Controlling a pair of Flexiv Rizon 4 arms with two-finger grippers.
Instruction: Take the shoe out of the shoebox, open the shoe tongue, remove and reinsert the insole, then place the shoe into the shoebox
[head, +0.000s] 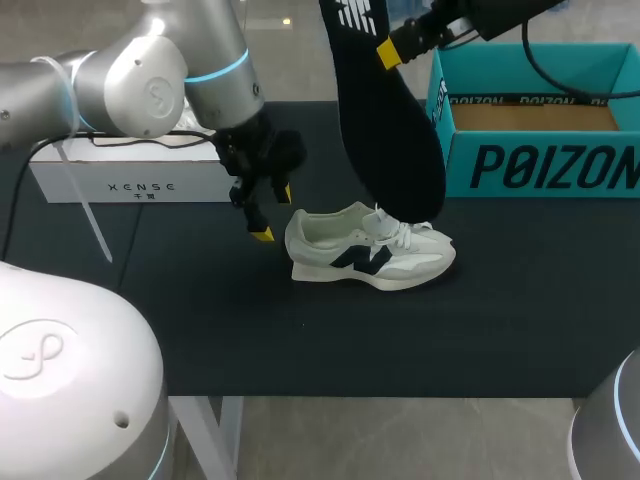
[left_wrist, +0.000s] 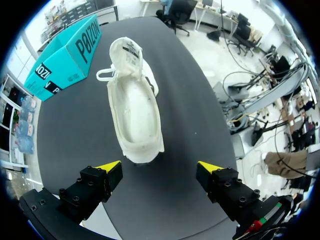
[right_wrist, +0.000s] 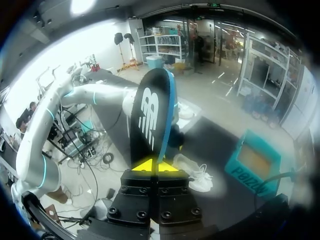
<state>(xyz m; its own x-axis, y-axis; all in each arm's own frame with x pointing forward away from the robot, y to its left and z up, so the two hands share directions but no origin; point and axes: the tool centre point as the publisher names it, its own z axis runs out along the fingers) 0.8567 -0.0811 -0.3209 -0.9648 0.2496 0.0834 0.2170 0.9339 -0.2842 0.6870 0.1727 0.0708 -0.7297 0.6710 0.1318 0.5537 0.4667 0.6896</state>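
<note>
Pinching the black insole (head: 392, 130) (right_wrist: 150, 115) by its printed end, the right hand (head: 388, 52) (right_wrist: 157, 165) has its two yellow tips pressed close together on either face of it, high over the far side of the bench (head: 300, 340). The insole hangs with its long axis nearly upright, leaning a little, and its lower end comes down over the laces of the shoe (head: 370, 255) (left_wrist: 135, 110); I cannot tell whether it touches them.

The left hand (head: 273, 213) (left_wrist: 160, 167) is spread wide and grips nothing, its fingers hanging just beside the heel and apart from it.

The white and grey sneaker stands on its sole near the middle of the bench, long axis along the front edge, heel toward the left edge and toe toward the right. From the left wrist its inside lies open and bare, tongue lifted at the far end.

The teal shoebox (head: 545, 160) (left_wrist: 65, 55) sits open at the far right corner, a white box (head: 130, 185) at the far left.
</note>
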